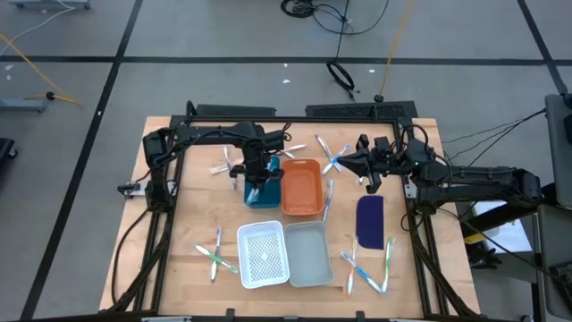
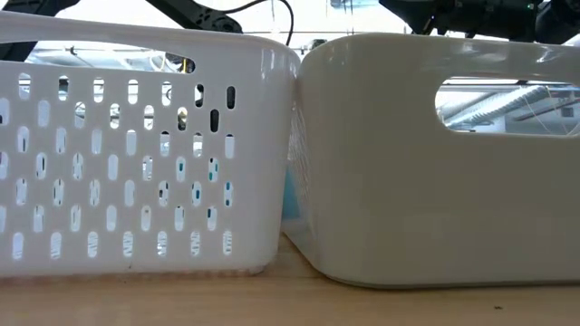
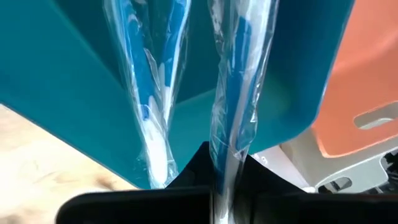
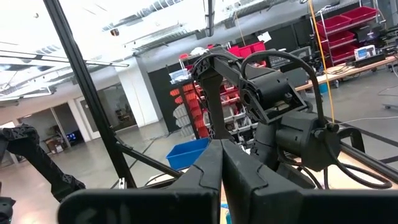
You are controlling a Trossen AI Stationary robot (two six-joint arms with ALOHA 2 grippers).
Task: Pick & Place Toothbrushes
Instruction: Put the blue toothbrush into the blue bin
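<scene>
1. High view: left gripper [image 1: 256, 182] sits over teal bin [image 1: 254, 188], beside orange bin [image 1: 302, 186]. Loose toothbrushes [image 1: 217, 255] lie scattered on table [image 1: 179, 259]. Right gripper [image 1: 371, 183] hangs near dark blue piece [image 1: 370, 221].
2. Low view: white basket [image 2: 136, 145] and grey bin [image 2: 435, 163] only.
3. Left wrist: wrapped toothbrush [image 3: 239, 93] pinched between nearly shut fingers, inside teal bin; 2nd wrapped brush [image 3: 149, 93] alongside.
4. Right wrist: fingers [image 4: 205, 174] pressed together, holding nothing.

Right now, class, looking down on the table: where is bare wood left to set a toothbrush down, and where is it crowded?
Free: the near-left corner of the table and the strip left of the teal bin. Crowded: around the orange bin, next to where the left gripper holds a wrapped toothbrush, and the right side by the dark blue piece with scattered brushes.
</scene>
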